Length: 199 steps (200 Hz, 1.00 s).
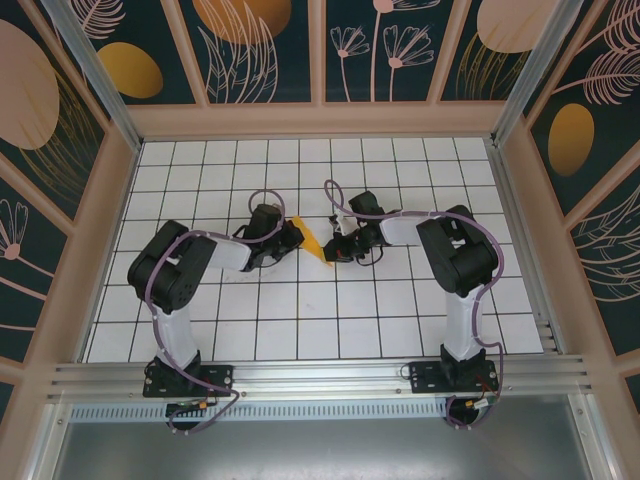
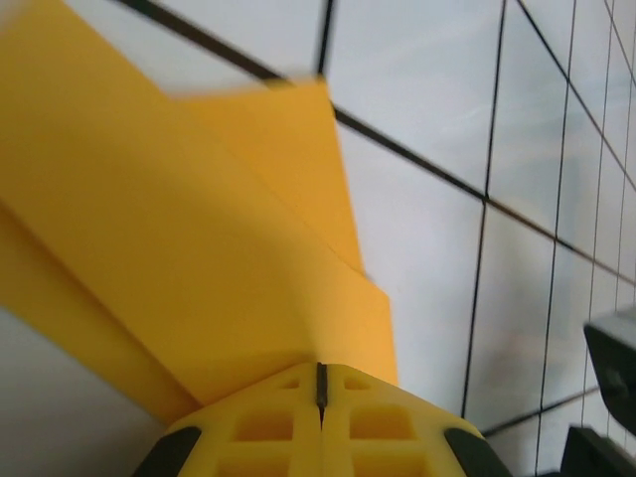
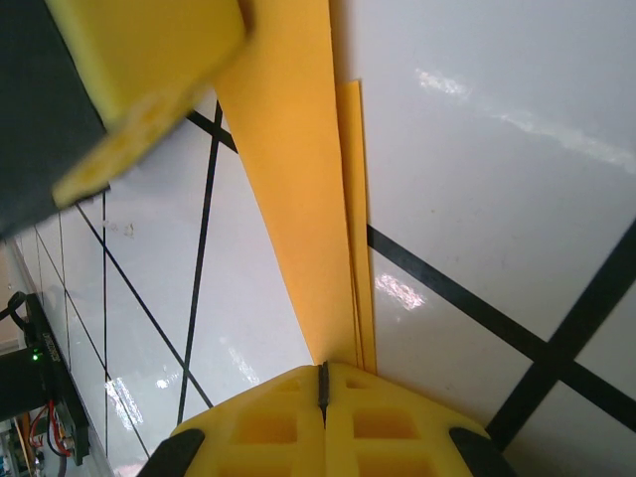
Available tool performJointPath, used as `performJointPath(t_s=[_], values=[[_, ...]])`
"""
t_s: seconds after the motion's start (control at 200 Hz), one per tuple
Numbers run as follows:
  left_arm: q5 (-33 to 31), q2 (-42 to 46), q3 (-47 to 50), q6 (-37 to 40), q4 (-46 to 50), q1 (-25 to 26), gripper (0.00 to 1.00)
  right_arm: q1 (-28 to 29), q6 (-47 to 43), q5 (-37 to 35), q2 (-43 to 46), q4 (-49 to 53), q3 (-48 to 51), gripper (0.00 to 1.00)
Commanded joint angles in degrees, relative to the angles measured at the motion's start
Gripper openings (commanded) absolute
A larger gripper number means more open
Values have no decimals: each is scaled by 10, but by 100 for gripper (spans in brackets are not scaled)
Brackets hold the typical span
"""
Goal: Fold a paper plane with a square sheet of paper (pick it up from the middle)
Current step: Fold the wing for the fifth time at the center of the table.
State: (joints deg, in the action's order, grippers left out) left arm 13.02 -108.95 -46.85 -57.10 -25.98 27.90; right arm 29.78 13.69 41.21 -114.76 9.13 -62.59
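- The left gripper (image 1: 283, 238) and the right gripper (image 1: 338, 245) meet at the middle of the table (image 1: 300, 320), and the paper (image 1: 312, 243) stands between them, touching both.
- In the left wrist view the left gripper (image 2: 321, 383) is clenched on one edge of the paper (image 2: 199, 248), which spreads away from it in folded layers.
- In the right wrist view the right gripper (image 3: 321, 376) is also clenched on the paper (image 3: 298, 199), here a narrow strip with several layers.
- No arm is nearer, because each one holds its own side.
- From above, the long axis runs from far-left to near-right, and I judge that the narrower end points near-right.
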Motion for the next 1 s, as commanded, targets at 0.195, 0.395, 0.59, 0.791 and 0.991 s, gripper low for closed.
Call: performJointPath(t_s=[0.195,0.395,0.59,0.791,0.991], values=[[-85,-22,-18,41,62,-52,7,-7,-7,-155,-58,105,51,0],[-104,-8,-2,46,63,-74,7,-6,-8,-155,-57,104,53,0],[-116,7,13,55,70,-98,7,-8,-7,-152,-55,101,52,0],[-121,28,-4,74,102,-104,8,-6,1,-119,-38,88,37,0],[-98,81,-26,95,149,-104,12,6,28,-90,35,56,-5,13]])
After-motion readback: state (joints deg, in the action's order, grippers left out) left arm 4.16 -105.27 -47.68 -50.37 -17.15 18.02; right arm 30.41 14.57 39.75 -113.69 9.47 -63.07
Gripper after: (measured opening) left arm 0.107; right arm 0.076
